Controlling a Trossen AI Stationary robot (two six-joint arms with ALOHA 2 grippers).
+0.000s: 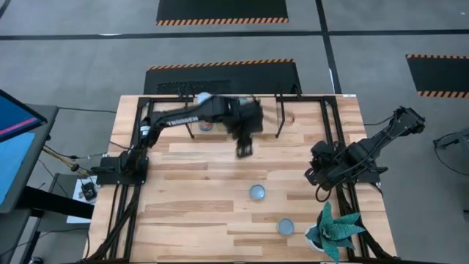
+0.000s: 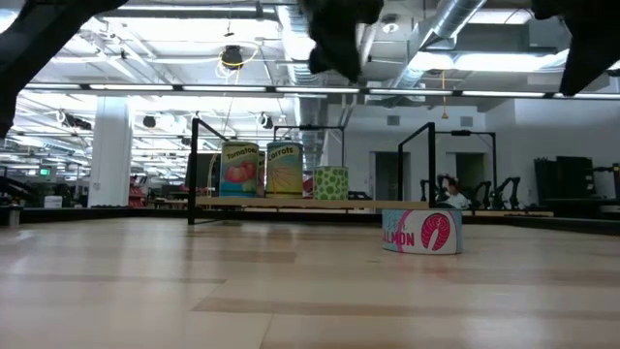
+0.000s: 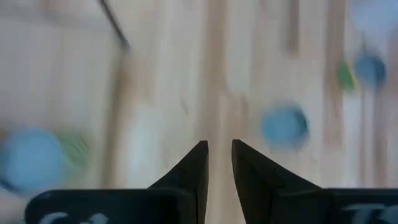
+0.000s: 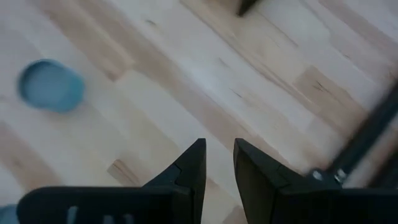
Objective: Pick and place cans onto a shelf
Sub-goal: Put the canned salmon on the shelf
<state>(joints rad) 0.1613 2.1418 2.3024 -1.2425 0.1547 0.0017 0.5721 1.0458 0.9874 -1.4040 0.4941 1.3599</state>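
Observation:
The shelf (image 2: 291,204) stands at the table's far side and carries several upright cans, among them a tomato can (image 2: 240,170), a carrot can (image 2: 284,169) and a green dotted can (image 2: 331,182). Two blue-topped cans stand on the table, one (image 1: 257,193) near the middle and one (image 1: 285,226) nearer the front. The low view shows a pink salmon can (image 2: 423,231). My left gripper (image 1: 244,150) hangs above the table's middle, just in front of the shelf, partly open and empty (image 3: 219,155). My right gripper (image 1: 316,176) waits at the right, partly open and empty (image 4: 217,155).
A green spiky plant (image 1: 333,227) stands at the front right corner. A black metal frame (image 1: 326,117) runs round the table's far and side edges. Bare wood lies between the shelf and the two cans on the table.

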